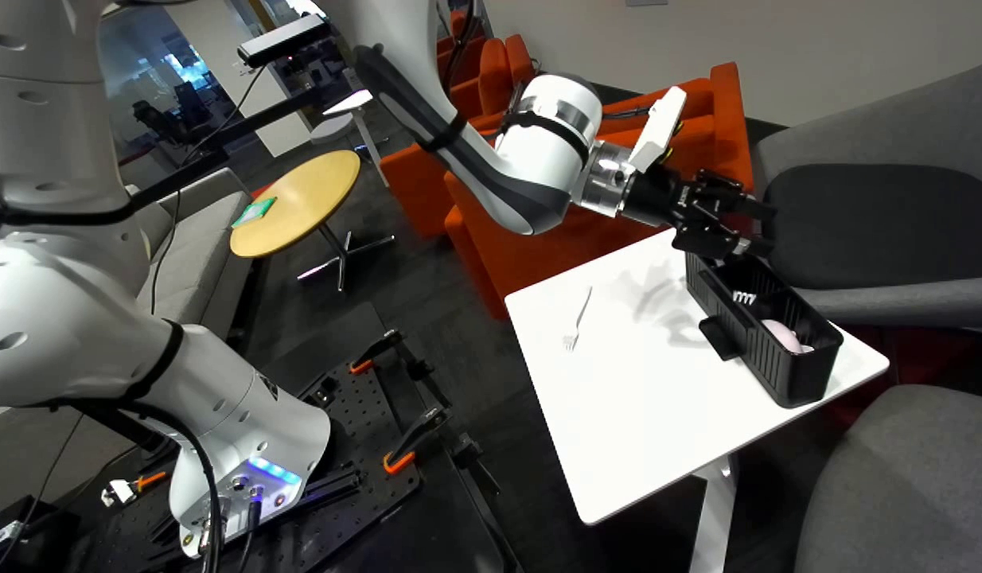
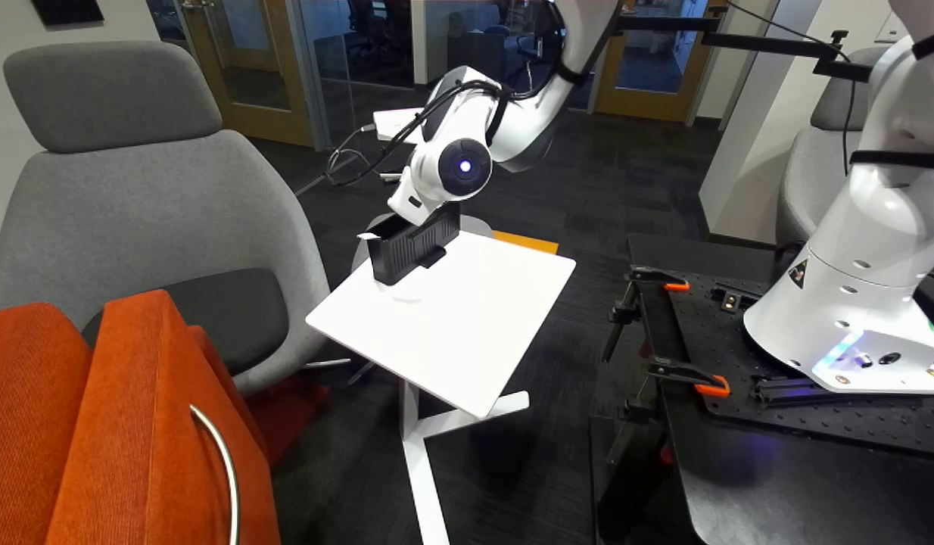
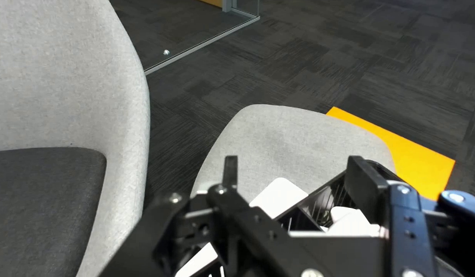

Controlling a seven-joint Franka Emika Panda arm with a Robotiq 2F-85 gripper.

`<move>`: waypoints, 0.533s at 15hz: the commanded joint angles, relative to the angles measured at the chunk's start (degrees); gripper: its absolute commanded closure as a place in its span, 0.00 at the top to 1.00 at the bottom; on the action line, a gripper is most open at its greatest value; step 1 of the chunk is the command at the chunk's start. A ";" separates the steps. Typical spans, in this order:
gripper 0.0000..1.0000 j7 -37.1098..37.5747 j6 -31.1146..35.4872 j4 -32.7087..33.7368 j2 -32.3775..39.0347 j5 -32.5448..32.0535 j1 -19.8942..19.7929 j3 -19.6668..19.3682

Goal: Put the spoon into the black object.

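White table holds 1 fork and the black object (pale things inside); the gripper hangs above, spread.

In the wrist view, the hand hides part of the black object.

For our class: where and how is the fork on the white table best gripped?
Grip the fork most likely by the middle of its handle, coming from above with jaws closing across its narrow width. It lies flat on the white table, apart from the black box; the handle is slender, while the tined end spreads wider.
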 commanded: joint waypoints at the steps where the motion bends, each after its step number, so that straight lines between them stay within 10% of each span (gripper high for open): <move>1: 0.99 1.28 1.85 -1.52 -3.36 -0.45 -0.02 0.78; 8: 1.00 -2.22 1.20 -7.34 -14.38 10.47 0.98 2.92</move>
